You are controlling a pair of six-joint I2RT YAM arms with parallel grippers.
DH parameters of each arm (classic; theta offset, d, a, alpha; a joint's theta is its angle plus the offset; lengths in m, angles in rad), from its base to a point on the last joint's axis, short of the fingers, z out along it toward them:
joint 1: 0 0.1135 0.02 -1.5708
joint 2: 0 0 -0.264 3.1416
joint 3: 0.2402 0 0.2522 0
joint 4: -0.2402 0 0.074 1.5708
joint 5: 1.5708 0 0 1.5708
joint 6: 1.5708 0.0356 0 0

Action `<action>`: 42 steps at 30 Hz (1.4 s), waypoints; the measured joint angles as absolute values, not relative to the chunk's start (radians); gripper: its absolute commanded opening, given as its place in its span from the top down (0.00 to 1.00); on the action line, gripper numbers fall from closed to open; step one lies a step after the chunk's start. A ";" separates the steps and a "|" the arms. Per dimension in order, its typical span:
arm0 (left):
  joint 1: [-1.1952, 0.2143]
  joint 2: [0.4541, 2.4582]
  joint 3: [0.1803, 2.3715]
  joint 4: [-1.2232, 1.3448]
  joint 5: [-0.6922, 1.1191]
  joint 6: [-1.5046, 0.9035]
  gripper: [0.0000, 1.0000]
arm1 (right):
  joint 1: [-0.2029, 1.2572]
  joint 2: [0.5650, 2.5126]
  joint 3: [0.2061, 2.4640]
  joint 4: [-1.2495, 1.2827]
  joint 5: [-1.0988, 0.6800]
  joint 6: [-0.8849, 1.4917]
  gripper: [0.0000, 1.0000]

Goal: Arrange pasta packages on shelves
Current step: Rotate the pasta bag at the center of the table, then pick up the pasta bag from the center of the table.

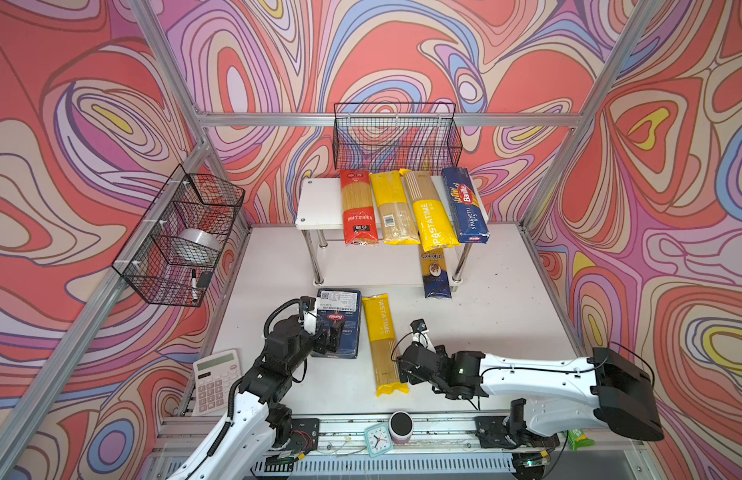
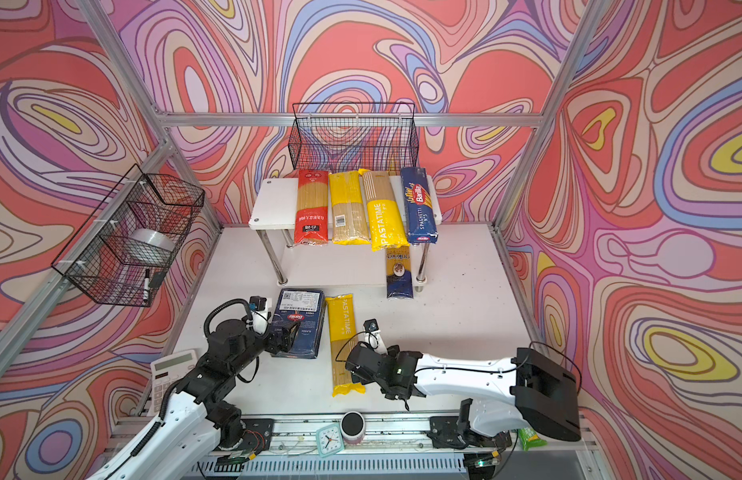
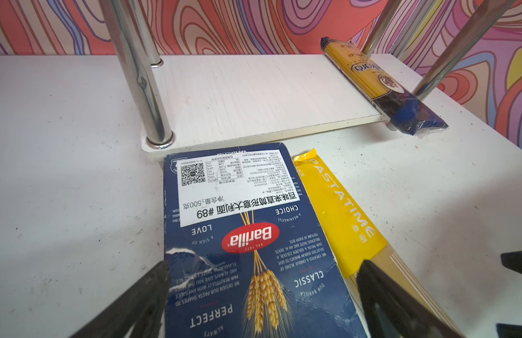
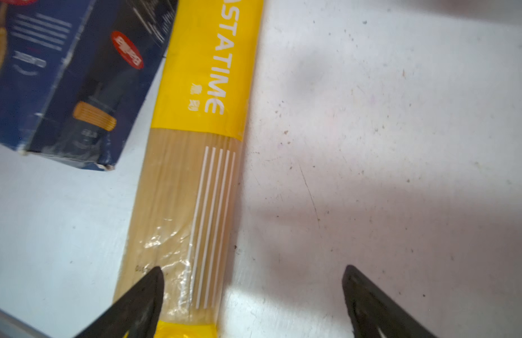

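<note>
A white two-tier rack with chrome legs point(image 1: 319, 208) stands at the back of the white counter point(image 1: 506, 324). On its top board, side by side and overhanging the front edge, lie a red spaghetti bag point(image 1: 359, 208), a yellow-and-clear spaghetti pack point(image 1: 392, 208) with a barcode, a yellow bag point(image 1: 431, 214) reading PASTATIME and a slim blue box point(image 1: 465, 205) reading Barilla SPAGHETTI N°5. The board's left part is bare.

A dark blue spaghetti bag point(image 1: 436, 272) lies along the right end of the rack's lower board and pokes past its front edge by the front right leg; the rest of that board is bare.

Just in front of the rack a wide dark blue cardboard box point(image 1: 340, 322) lies flat, its far edge close to the front left leg. Its white sticker carries a QR code and "#89", and the print reads Barilla, LOVE, CHOICE, CLASSIC, PERFECT. A second yellow PASTATIME bag point(image 1: 384, 340) lies just beside the box.

The left tool point(image 3: 264, 262) sits over the box's near end, jaws spread wide astride it. The right tool point(image 4: 253, 268) is spread wide too, one finger over that bag's clear part and the other over bare counter. The counter right of the rack is open
</note>
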State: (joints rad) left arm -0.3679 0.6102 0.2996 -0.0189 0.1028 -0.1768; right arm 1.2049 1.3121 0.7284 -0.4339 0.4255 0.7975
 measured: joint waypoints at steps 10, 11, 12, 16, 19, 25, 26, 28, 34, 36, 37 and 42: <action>-0.368 0.610 0.300 -0.019 0.103 -0.177 0.00 | 1.212 1.551 0.860 -0.384 0.372 0.746 0.01; -0.368 0.610 0.300 -0.019 0.103 -0.177 0.00 | 1.212 1.567 0.863 -0.376 0.368 0.746 0.01; -0.368 0.610 0.300 -0.019 0.103 -0.177 0.00 | 1.213 1.584 0.867 -0.368 0.365 0.746 0.02; -0.368 0.610 0.300 -0.019 0.103 -0.177 0.00 | 1.216 1.621 0.870 -0.342 0.357 0.752 0.02; -0.368 0.610 0.300 -0.019 0.103 -0.177 0.00 | 1.220 1.637 0.870 -0.327 0.351 0.765 0.02; -0.368 0.610 0.300 -0.019 0.103 -0.177 0.00 | 1.224 1.672 0.870 -0.288 0.342 0.805 0.02; -0.368 0.610 0.300 -0.019 0.103 -0.177 0.00 | 1.224 1.679 0.870 -0.284 0.342 0.811 0.02; -0.368 0.610 0.300 -0.019 0.103 -0.177 0.00 | 1.225 1.696 0.870 -0.275 0.339 0.827 0.01; -0.368 0.610 0.300 -0.019 0.103 -0.177 0.00 | 1.231 1.713 0.878 -0.269 0.365 0.860 0.01; -0.368 0.610 0.300 -0.019 0.103 -0.177 0.00 | 1.233 1.721 0.885 -0.277 0.379 0.874 0.02; -0.368 0.610 0.300 -0.019 0.103 -0.177 0.00 | 1.234 1.722 0.885 -0.279 0.385 0.879 0.01; -0.368 0.610 0.300 -0.019 0.103 -0.177 0.00 | 1.245 1.721 0.877 -0.279 0.416 0.909 0.05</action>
State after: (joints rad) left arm -0.3679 0.6102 0.2996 -0.0189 0.1028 -0.1768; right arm 1.2446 1.7214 0.8772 -0.2794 0.4156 0.9092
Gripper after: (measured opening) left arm 0.994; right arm 0.957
